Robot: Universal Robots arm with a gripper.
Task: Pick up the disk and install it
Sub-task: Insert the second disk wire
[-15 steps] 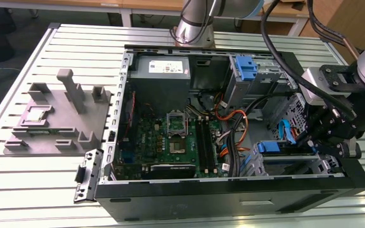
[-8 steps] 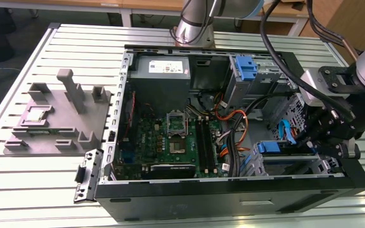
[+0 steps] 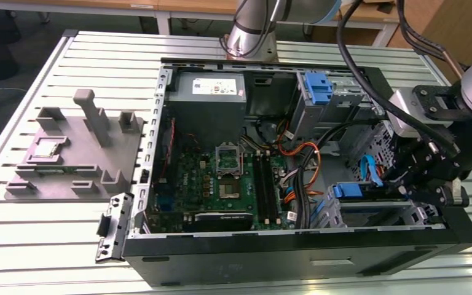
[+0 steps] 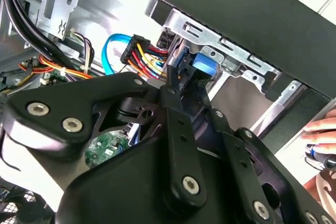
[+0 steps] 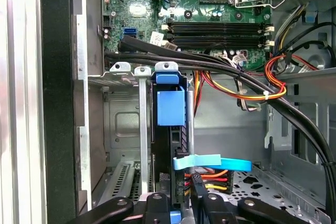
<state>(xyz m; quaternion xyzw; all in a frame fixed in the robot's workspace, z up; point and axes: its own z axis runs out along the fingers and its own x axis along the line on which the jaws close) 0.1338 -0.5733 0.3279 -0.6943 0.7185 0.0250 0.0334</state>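
Note:
The disk [image 5: 170, 107] stands on edge in the drive cage [image 5: 122, 67] at the case's front corner, with its blue bracket tab uppermost. In the exterior view the disk [image 3: 354, 190] shows as a blue piece at the cage [image 3: 383, 215]. My gripper [image 5: 181, 200] reaches down over it, one black finger on each side of the disk's edge, shut on it. The second wrist view shows the gripper [image 4: 186, 85] at the disk's blue bracket [image 4: 202, 65], with the case's green motherboard behind the linkage.
A blue data cable [image 5: 210, 162] and a connector with coloured wires [image 5: 202, 179] lie close to the fingers. Thick black cables [image 5: 210, 64] cross above the cage. The motherboard [image 3: 219, 178] fills the case's middle. A person's hand [image 4: 321, 129] is outside the case.

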